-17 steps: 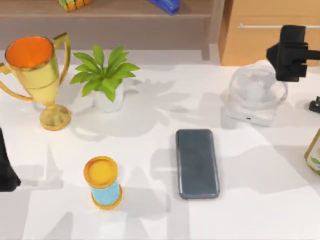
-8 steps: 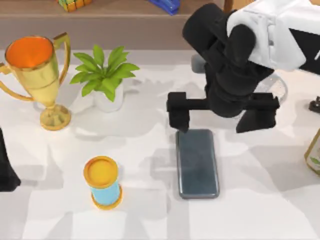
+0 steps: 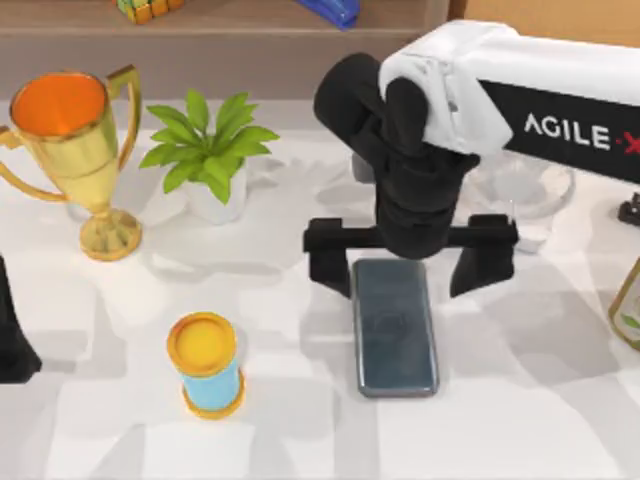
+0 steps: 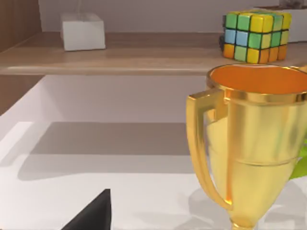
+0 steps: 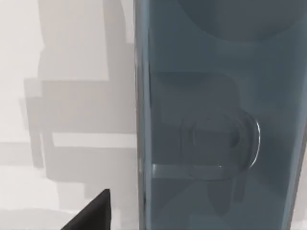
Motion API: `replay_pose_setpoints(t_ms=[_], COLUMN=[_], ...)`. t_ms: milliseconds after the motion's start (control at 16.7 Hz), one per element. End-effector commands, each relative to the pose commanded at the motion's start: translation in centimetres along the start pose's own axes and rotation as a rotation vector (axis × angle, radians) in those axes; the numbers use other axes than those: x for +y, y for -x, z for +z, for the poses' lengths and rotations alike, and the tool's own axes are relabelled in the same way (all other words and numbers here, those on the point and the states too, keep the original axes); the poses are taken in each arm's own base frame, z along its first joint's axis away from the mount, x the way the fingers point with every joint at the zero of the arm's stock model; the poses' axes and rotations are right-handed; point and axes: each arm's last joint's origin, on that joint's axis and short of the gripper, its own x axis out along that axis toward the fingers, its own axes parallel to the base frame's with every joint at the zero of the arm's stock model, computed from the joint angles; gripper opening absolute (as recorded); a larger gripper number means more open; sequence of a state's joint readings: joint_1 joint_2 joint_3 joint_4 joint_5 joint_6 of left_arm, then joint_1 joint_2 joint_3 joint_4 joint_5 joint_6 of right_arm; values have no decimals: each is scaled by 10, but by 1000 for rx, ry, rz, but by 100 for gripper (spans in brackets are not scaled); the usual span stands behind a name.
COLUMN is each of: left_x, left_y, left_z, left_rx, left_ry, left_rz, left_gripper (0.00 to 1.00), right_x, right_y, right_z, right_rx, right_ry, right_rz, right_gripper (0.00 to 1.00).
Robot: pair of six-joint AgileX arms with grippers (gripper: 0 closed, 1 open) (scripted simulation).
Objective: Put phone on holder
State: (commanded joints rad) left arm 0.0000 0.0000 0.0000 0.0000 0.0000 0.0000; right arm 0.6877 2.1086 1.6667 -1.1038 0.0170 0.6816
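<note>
Over phone (image 3: 394,325): right gripper (image 3: 410,262), fingers spread wide, straddling its far end.
Risk: flat slab (glossy) skids across counter (image 3: 520,400).

The right arm (image 3: 440,130) hangs just above the phone's (image 3: 395,330) far end.

A white table (image 3: 520,420) fills most of the top view, its surface crossed by soft grey shadows that suggest light from above and behind. Along its far edge runs a low wooden shelf (image 3: 230,35), and to the right of that stands a paler wooden piece, perhaps a cabinet (image 3: 545,12), though little of it shows. In the left wrist view a plain pale wall (image 4: 144,14) rises behind the shelf.
</note>
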Motion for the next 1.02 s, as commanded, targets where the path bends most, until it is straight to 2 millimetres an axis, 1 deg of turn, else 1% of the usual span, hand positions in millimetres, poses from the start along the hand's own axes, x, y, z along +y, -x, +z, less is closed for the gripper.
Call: replay_pose_setpoints(t_ms=[180, 300, 420, 600, 720, 780, 1020], left_x=[0, 0, 0, 0, 0, 0, 0], left_y=[0, 0, 0, 0, 0, 0, 0], left_z=[0, 0, 0, 0, 0, 0, 0], left_rx=[0, 0, 0, 0, 0, 0, 0], left_ry=[0, 0, 0, 0, 0, 0, 0], left_rz=[0, 0, 0, 0, 0, 0, 0], left_gripper=[100, 100, 100, 100, 100, 100, 100], right_x=[-2, -1, 0, 1, 0, 0, 0], right_y=[0, -6, -23, -57, -75, -79, -80], right_z=[1, 1, 1, 2, 1, 0, 0], right_rx=[0, 3, 3, -7, -3, 0, 0], right_ry=[-4, -1, 0, 0, 0, 0, 0], right_rz=[1, -2, -2, 5, 2, 0, 0], right_gripper=[100, 100, 100, 100, 100, 100, 100])
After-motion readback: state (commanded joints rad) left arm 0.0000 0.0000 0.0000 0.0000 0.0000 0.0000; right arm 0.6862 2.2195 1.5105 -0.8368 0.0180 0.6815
